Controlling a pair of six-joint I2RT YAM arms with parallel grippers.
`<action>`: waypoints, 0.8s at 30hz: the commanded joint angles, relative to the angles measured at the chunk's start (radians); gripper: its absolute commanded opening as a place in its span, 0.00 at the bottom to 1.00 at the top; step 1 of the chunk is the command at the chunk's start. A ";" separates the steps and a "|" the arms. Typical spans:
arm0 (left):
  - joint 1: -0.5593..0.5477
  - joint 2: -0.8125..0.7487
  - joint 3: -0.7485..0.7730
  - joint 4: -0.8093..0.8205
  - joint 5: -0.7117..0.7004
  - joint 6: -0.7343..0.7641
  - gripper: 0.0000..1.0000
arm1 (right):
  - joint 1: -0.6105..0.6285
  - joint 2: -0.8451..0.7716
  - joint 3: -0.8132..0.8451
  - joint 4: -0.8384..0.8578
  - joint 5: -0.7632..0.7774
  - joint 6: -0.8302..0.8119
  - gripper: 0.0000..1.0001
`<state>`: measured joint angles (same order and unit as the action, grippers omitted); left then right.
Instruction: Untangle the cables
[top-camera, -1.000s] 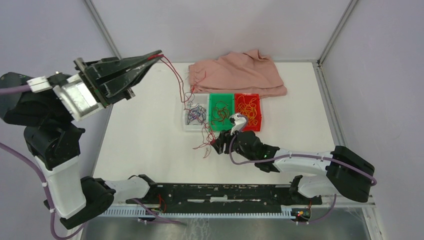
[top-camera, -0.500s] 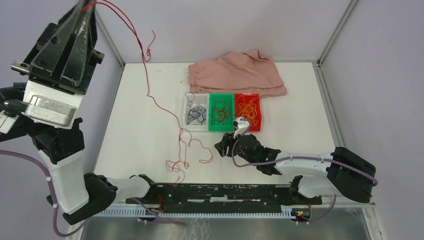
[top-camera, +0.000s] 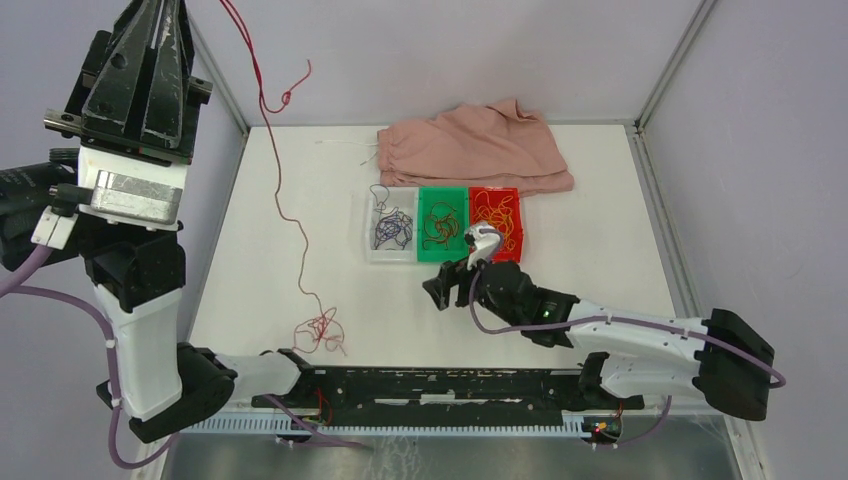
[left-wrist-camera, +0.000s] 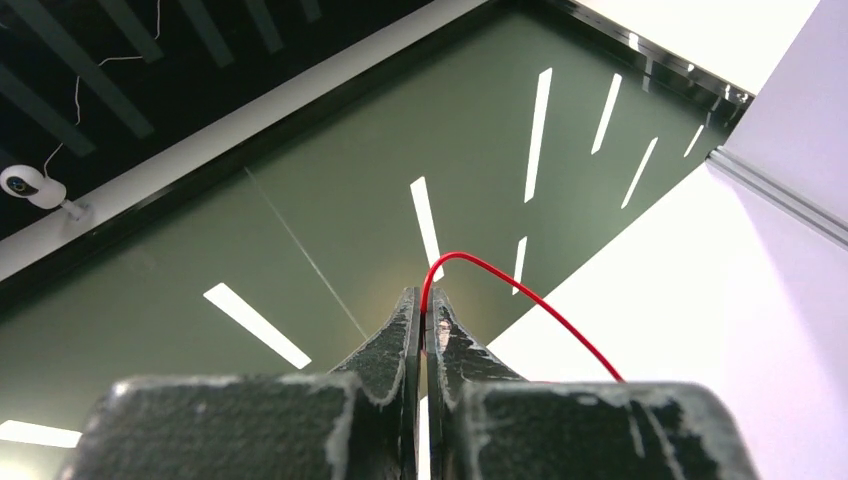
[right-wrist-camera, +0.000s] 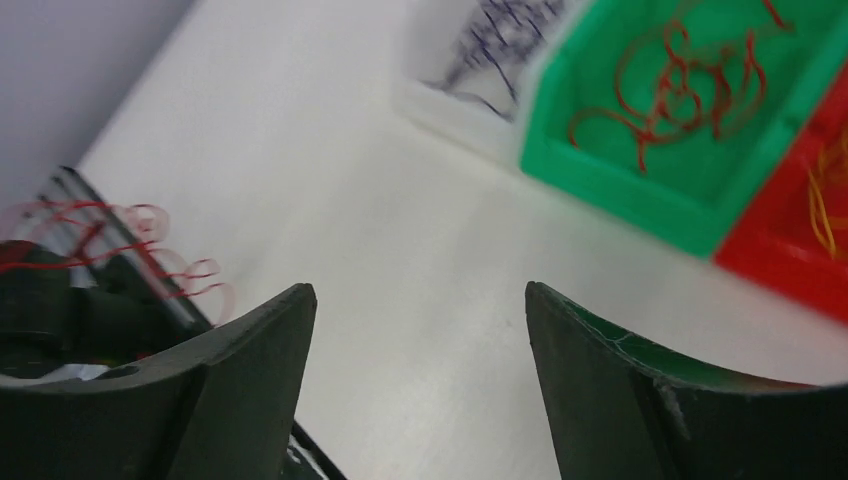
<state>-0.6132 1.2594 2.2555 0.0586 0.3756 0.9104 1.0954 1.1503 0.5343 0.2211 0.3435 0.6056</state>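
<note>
Red cables (top-camera: 440, 226) in green bin (top-camera: 443, 258)

This was a robotics lab test cell: two robot arms (top-camera: 135, 340) stood bolted to a black rail (top-camera: 450, 385) at the near edge of a white table (top-camera: 590, 240), boxed in by plain lilac walls (top-camera: 450, 50) and aluminium frame posts (top-camera: 676, 60). Overhead, the left wrist view caught an industrial ceiling with long strip lights (left-wrist-camera: 428, 215) and a dome security camera (left-wrist-camera: 25, 185).
</note>
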 joint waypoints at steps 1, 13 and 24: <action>-0.002 -0.006 0.005 -0.016 0.010 -0.017 0.03 | 0.009 -0.056 0.246 0.042 -0.221 -0.183 0.87; -0.002 0.006 0.001 -0.098 0.022 -0.031 0.03 | 0.068 0.181 0.595 0.137 -0.544 -0.310 0.92; -0.002 -0.012 -0.007 -0.169 0.049 -0.057 0.03 | 0.072 0.299 0.552 0.085 -0.176 -0.463 0.41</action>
<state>-0.6132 1.2606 2.2490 -0.0788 0.4034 0.9051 1.1652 1.4700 1.1076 0.2634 0.0364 0.1944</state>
